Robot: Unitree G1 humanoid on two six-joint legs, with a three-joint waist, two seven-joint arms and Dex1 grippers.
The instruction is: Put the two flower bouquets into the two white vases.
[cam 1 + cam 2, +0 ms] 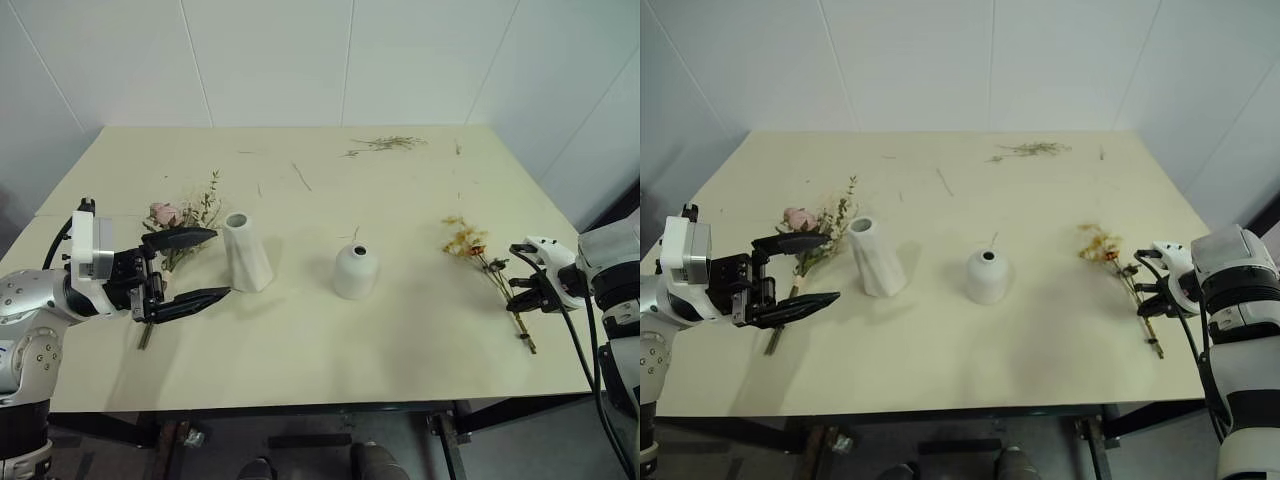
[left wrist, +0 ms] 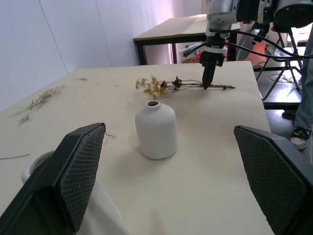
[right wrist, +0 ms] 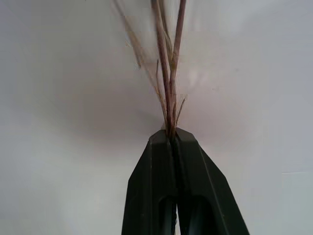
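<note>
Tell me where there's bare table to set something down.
Free: the front strip of the table below both vases, and the patch between the round vase and the yellow bouquet. Crowded: the left, where the pink bouquet, tall vase and left gripper bunch together. Twig scraps litter the far edge.

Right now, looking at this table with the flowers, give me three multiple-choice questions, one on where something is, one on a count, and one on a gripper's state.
1. Where does the bushy pink bouquet lie?
A. In the tall vase
B. On the table left of the tall vase
C. By the dome vase

2. How many white vases stand on the table?
A. One
B. Two
C. Three

3. What is the right gripper doing?
A. Shut on the yellow bouquet's stems
B. Open above them
C. Holding a vase

Answers:
1 B, it lies flat beside the tall twisted vase.
2 B, that one and the dome vase.
3 A, the fingers pinch the yellow bouquet at its stems.
</note>
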